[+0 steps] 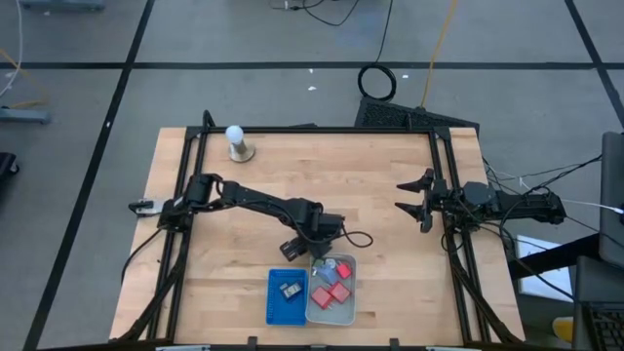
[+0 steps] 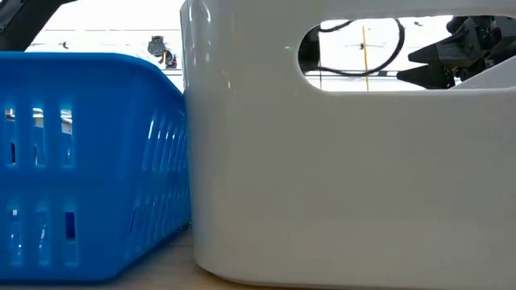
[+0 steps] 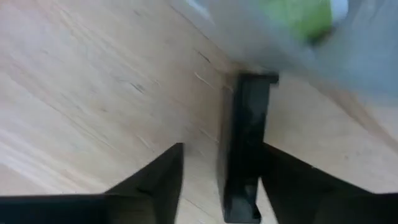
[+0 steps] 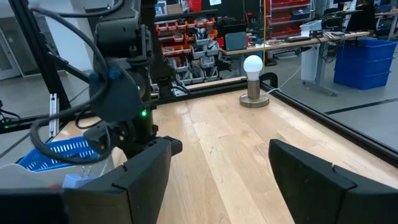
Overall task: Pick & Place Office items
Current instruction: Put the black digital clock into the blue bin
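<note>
My left gripper (image 1: 312, 255) points down at the table just beyond the pale grey tray's far wall (image 1: 331, 261). In the left wrist view its fingers (image 3: 217, 152) stand open on either side of a small, narrow black item (image 3: 242, 143) that lies on the wood. A gap shows at one finger (image 3: 163, 177); the other finger (image 3: 292, 180) is close against the item. A green item (image 3: 298, 15) shows inside the grey tray. Another small black item (image 1: 291, 290) lies in the blue tray (image 1: 273, 310). My right gripper (image 1: 426, 205) waits open and level at the table's right edge. My left gripper comes at the black item from above, its fingers along the item's two long sides. One finger (image 3: 273, 171) stands right at the item's side (image 3: 258, 155); I cannot tell whether it touches. The item lies flat on the table.
The grey tray (image 2: 347, 177) holds red items (image 1: 330, 292) and a light blue one (image 1: 322, 274). The blue tray (image 2: 81, 161) stands beside it at the near edge. A white ball on a round base (image 1: 235, 141) stands at the far left. Bare wood lies between.
</note>
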